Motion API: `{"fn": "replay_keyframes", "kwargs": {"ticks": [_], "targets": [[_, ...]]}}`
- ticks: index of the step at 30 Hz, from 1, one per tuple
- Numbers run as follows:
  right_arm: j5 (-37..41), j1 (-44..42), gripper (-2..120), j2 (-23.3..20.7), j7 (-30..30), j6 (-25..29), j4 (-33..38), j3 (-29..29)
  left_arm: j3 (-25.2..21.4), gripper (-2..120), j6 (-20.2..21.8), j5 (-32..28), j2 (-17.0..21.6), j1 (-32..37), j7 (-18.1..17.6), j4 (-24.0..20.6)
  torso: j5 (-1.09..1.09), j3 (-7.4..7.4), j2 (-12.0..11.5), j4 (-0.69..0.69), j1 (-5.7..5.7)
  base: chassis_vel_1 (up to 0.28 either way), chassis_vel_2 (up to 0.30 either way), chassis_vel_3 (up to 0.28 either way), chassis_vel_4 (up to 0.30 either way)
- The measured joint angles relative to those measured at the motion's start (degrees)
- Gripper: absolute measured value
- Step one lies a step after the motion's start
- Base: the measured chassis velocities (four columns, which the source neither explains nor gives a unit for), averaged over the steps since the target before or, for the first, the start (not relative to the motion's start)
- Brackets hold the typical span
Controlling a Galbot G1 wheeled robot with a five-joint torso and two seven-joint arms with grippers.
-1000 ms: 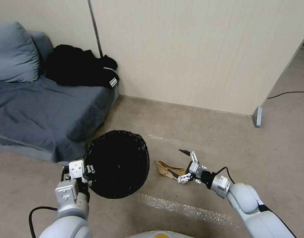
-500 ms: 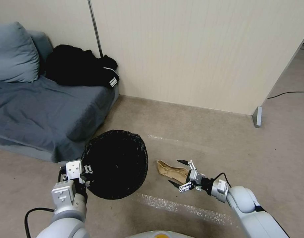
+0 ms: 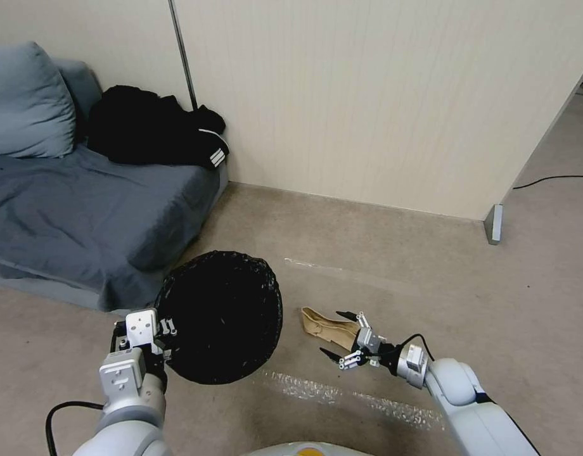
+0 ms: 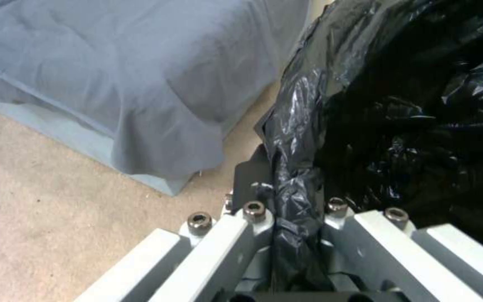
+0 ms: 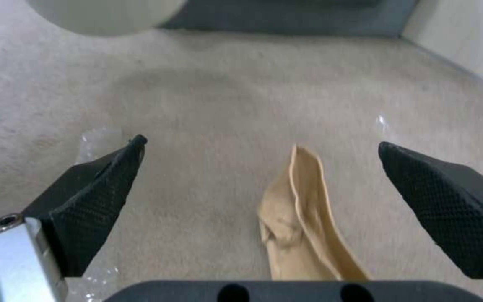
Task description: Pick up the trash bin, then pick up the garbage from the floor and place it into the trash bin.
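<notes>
Head view has the left end effector (image 3: 153, 337) clamped on the liner-covered rim of the trash bin (image 3: 218, 315), holding it tilted just beside the sofa (image 3: 82, 215), while the right end effector (image 3: 342, 335) hovers low with its fingers (image 5: 93, 201) spread wide to either side of the tan paper bag (image 3: 323, 324) lying on the floor (image 3: 399, 278). Because the bag is crumpled and lies low on the carpet, the pads could close above it or merely push it along, and the slick black liner (image 4: 294, 167) might slip in the left grip.
</notes>
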Motion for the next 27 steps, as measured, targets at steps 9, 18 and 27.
{"fn": "replay_keyframes", "kwargs": {"ticks": [9, 18, 27], "targets": [[-0.8, 3.5, 100, 2.3, 3.4, 0.6, -10.4, 0.3, 0.5, 1, -0.7, 0.9, -0.2, 0.4, 0.2, 0.3, 0.0, 0.0, 0.0, 0.0, 0.0, 0.0, 0.0, 0.0, 0.0], [-3.0, 6.8, 100, 3.5, 4.0, 2.1, -17.5, 0.6, 0.8, 1, -1.0, 1.3, -0.2, 1.0, 0.3, 0.9, 0.0, 0.0, 0.0, 0.0, 0.0, 0.0, 0.0, 0.0, 0.0], [-4.8, 9.8, 100, 4.1, 5.2, 3.1, -23.1, 0.5, 1.3, 1, -1.2, 1.8, -0.4, 1.7, 0.4, 1.1, 0.0, 0.0, 0.0, 0.0, 0.0, 0.0, 0.0, 0.0, 0.0]]}}
